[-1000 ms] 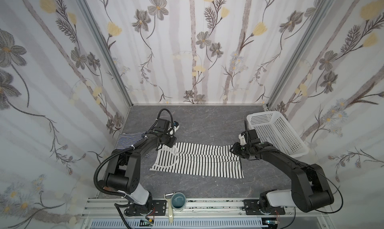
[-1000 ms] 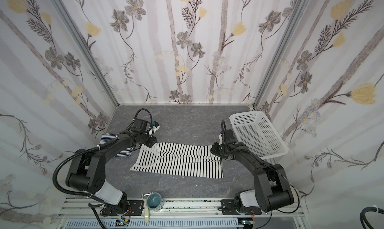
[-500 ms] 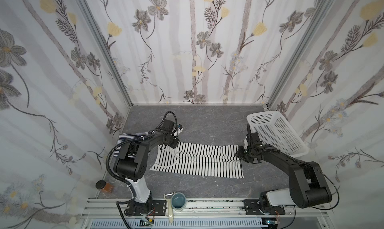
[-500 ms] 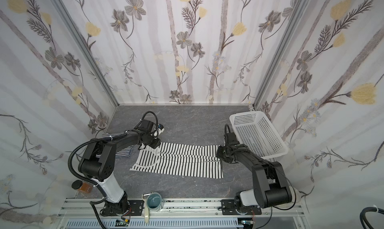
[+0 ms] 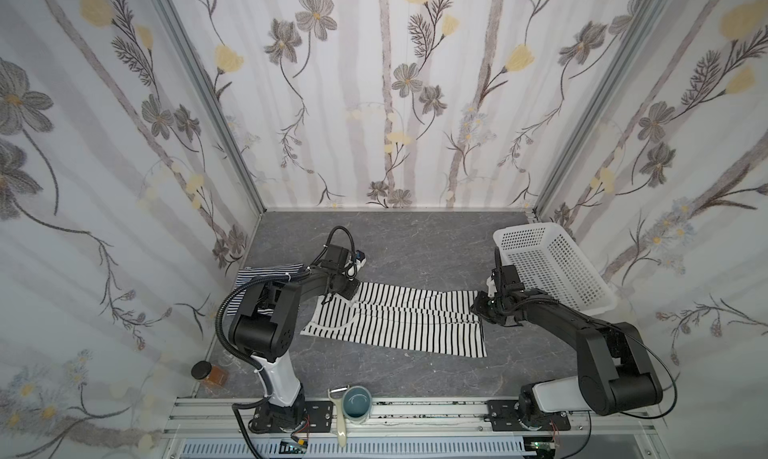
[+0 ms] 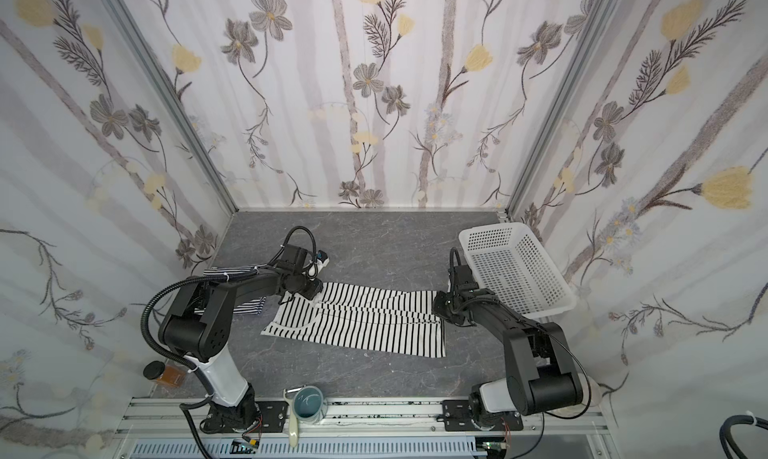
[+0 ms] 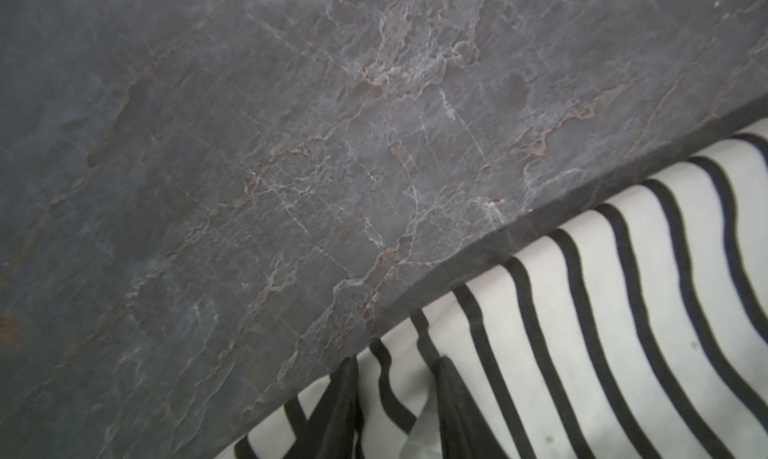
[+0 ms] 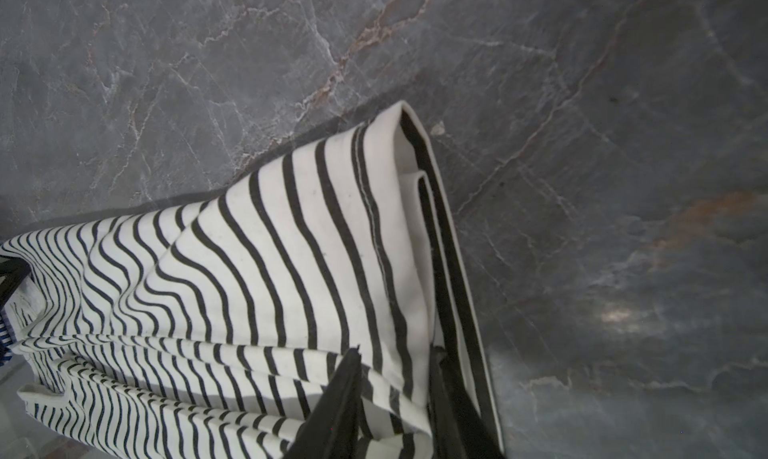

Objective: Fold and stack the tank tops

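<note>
Two grips hold the black-striped top (image 5: 399, 319), left gripper (image 5: 350, 294) clamped at the strap end, right gripper (image 5: 477, 307) at the hem, its length lying crosswise between them on the table (image 5: 415, 245).

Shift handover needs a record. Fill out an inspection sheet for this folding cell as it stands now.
Surface: grey marbled tabletop; no damage seen.
Job's things: black-striped tank top spread across the middle; navy-striped tank top at the left edge, partly hidden behind the left arm.
Clutter: white perforated basket at far right; dark-lidded jar at the front left corner; blue mug and peeler at the front edge.
Grippers: left gripper and right gripper each closed on the black-striped tank top, at opposite ends.
Cables: black hose looping beside the left arm.
Surroundings: floral-papered walls on three sides.
</note>
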`<state>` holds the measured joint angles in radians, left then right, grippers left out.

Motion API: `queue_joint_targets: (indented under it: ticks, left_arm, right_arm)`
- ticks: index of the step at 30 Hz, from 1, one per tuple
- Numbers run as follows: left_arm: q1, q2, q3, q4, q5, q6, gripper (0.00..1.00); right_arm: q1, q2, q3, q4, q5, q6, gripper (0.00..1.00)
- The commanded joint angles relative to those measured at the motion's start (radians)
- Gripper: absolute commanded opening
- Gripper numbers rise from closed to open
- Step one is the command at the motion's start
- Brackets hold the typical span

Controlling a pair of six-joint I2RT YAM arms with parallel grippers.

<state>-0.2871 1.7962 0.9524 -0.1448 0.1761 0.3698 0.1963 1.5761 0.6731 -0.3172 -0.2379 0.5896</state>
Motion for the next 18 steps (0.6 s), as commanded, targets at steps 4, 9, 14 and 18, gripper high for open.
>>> queue_joint_targets:
  ticks: [4, 9, 14, 18]
  left_arm:
    - [0.001, 0.021, -0.024, -0.102, -0.074, 0.013, 0.34]
    - [0.003, 0.022, -0.033, -0.099, -0.091, 0.015, 0.34]
    - [0.008, 0.025, -0.044, -0.098, -0.102, 0.015, 0.34]
    - [0.017, 0.025, -0.051, -0.096, -0.110, 0.015, 0.33]
  right_arm:
    - [0.000, -0.008, -0.010, 0.032, -0.017, -0.011, 0.20]
    - [0.000, -0.040, -0.018, 0.013, -0.004, -0.011, 0.11]
    - [-0.003, -0.067, -0.026, -0.011, 0.007, -0.014, 0.00]
    - [-0.006, -0.098, -0.031, -0.042, 0.030, -0.014, 0.00]
